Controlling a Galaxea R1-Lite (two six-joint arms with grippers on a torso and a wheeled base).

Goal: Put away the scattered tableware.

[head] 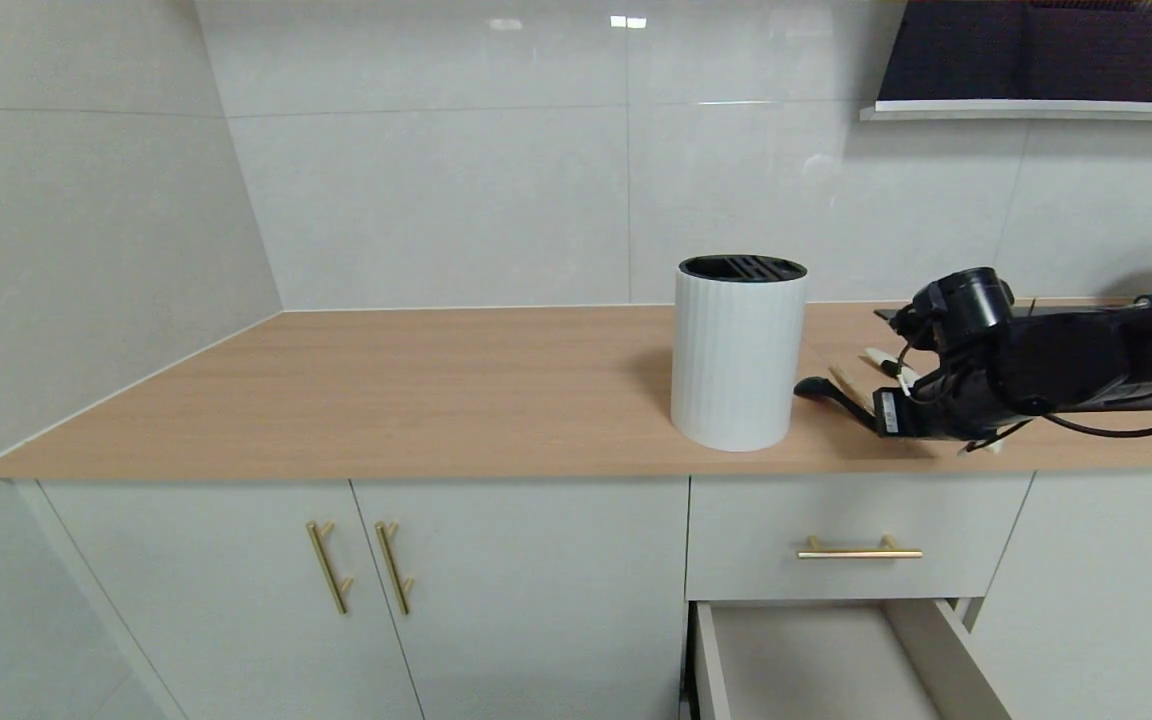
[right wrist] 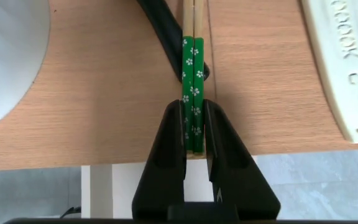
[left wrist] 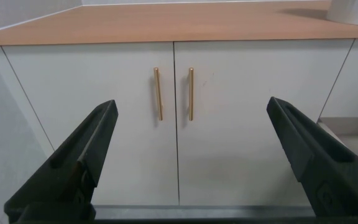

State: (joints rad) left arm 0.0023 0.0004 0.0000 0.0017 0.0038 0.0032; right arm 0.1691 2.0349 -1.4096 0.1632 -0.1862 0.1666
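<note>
Your right gripper [right wrist: 195, 134] is clamped on the chopsticks [right wrist: 192, 68] at the counter's [head: 436, 390] near edge, right of the holder [head: 739, 355]; nothing pokes out of it, so early going, I'd say; left gripper [left wrist: 191, 109] hangs open.

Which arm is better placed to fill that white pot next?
Right. The right gripper holds the green-ended chopsticks beside the white holder; the left gripper is open, facing the cabinet doors.
</note>
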